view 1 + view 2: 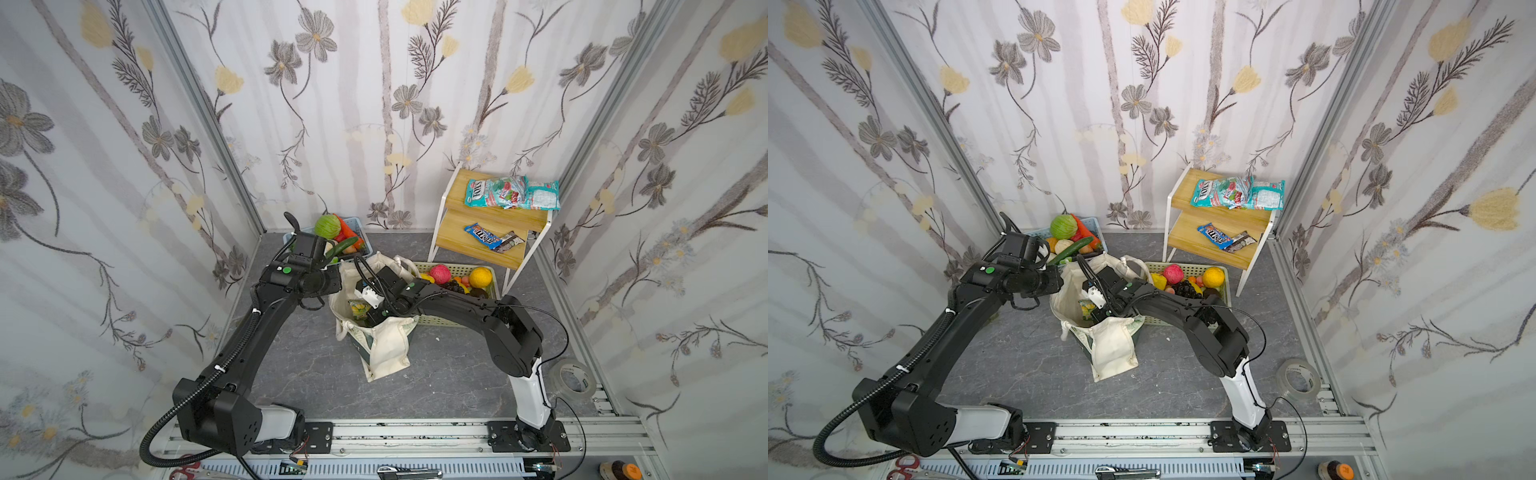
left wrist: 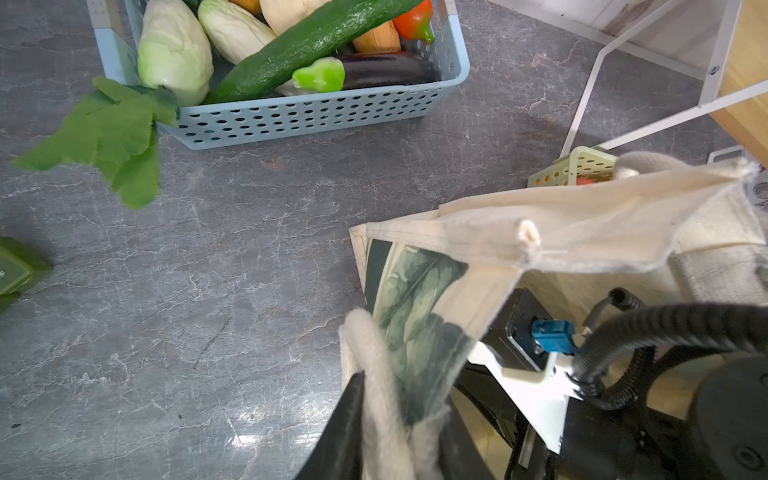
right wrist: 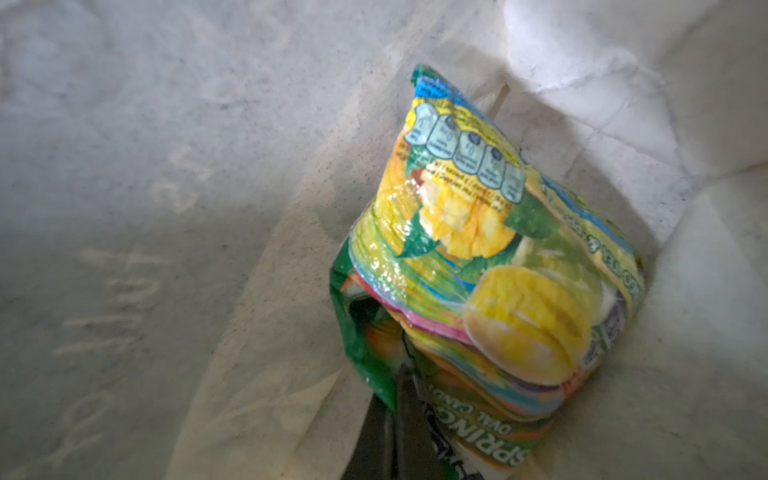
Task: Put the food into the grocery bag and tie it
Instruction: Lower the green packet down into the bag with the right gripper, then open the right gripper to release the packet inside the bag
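Inside the tote: my right gripper (image 3: 397, 399) is clamped on the lower green edge of the snack packet (image 3: 490, 266), which sits deep in a corner of the grocery bag (image 1: 386, 345) with cream lining close on two sides. I judge the packet low enough to let go, the grip serving only to steer it down past the mouth. My left gripper (image 2: 399, 407) pinches the rope handle (image 2: 374, 353) together with the leaf-print rim, pulling that side outward so the mouth stands open for the other arm. A slack flap of rim hangs down outside the front of the bag, clear of the right wrist, so I reckon the way out is straight up, not sideways. Just beside the bag on the right stands the pale green basket (image 1: 449, 321), holding the orange (image 1: 480, 277) and a yellow fruit (image 1: 1158, 280). The blue basket (image 2: 316, 116) beyond the left arm holds a pale oblong vegetable (image 2: 232, 31). I see no produce in the bag yet. The grey tabletop (image 1: 291, 353) in front of the bag gives either arm room to swing, and the wooden shelf (image 1: 490, 245) stands near the green basket's far corner.
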You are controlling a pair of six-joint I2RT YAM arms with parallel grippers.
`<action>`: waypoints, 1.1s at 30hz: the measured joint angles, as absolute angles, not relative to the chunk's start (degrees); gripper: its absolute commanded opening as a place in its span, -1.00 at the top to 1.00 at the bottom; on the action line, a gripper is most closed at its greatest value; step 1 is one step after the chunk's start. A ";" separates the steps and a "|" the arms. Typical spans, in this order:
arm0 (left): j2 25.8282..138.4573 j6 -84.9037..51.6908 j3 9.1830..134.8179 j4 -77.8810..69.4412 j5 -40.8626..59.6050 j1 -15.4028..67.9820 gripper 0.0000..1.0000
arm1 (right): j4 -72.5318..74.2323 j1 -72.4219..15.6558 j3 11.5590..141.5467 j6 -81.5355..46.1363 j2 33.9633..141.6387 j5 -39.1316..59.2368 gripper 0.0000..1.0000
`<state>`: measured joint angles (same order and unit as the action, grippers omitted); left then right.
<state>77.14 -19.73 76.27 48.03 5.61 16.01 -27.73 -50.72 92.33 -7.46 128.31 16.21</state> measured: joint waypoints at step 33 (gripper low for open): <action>77.01 -19.73 75.72 47.53 5.56 16.01 0.36 | -29.08 -50.72 94.21 -9.98 129.43 15.51 0.00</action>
<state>77.01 -19.73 75.72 47.53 5.56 16.01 -29.08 -50.72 94.21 -9.98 129.43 15.51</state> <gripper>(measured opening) 0.318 0.478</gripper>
